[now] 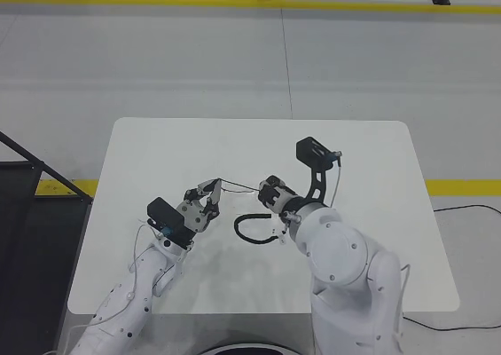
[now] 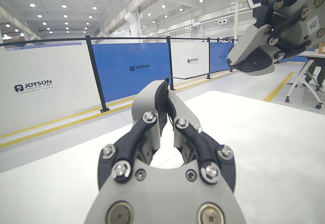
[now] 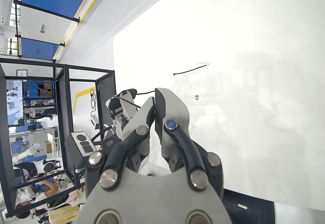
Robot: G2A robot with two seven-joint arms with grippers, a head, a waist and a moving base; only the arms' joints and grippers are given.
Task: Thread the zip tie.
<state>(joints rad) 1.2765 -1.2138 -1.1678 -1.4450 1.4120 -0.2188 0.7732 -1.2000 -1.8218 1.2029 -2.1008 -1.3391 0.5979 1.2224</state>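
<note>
We see a white tabletop (image 1: 365,160) with two robot arms over it. The zip tie (image 1: 241,185) is a thin black strip of plastic, and it is up in the air, not lying down. It hangs over the middle of the tabletop, about as far from the left edge as from the right edge. It runs almost level from one pincer to the other, like a little bridge. The left gripper (image 1: 215,188) is closed tight on one end of it. In the left wrist view we see its two fingers (image 2: 148,98) pressed together. The small square head of the tie pokes out just past the tips, and a bit of strap runs down between the black pads. The right gripper (image 1: 266,188) is closed too, and it pinches the other end of the tie, the thin end, right at its tips. The two grippers face each other and are near, but they do not touch. Only the tie joins them. In the right wrist view we also see a second black tie (image 3: 190,70) lying flat on the tabletop, past the grippers and apart from them. It has a tiny knob at one end. A faint square (image 3: 203,88) shows around it, and we cannot tell what that is.
</note>
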